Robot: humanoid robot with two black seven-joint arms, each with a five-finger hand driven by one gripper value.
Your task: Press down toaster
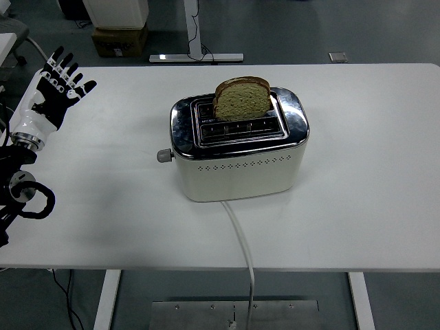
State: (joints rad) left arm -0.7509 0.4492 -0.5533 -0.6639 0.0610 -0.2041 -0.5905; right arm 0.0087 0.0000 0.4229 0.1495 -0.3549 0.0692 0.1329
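Head view shows my left hand [55, 86] up high, fingers spread wide, holding nothing. Well off to its right sits the toaster [238, 148], its knob [163, 155] facing my hand. Bread [242, 97] sticks up, so I think the pressing is not done yet.

Beyond the white table [385, 227], grey floor holds a cardboard box [119, 40] and a desk foot [196, 58].

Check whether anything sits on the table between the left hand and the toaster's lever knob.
Nothing visible does. The left hand is raised at the table's far left with fingers spread, holding nothing. Only bare white table lies between it and the lever knob on the toaster's left end. The bread slice stands in the rear slot, clear of that path.
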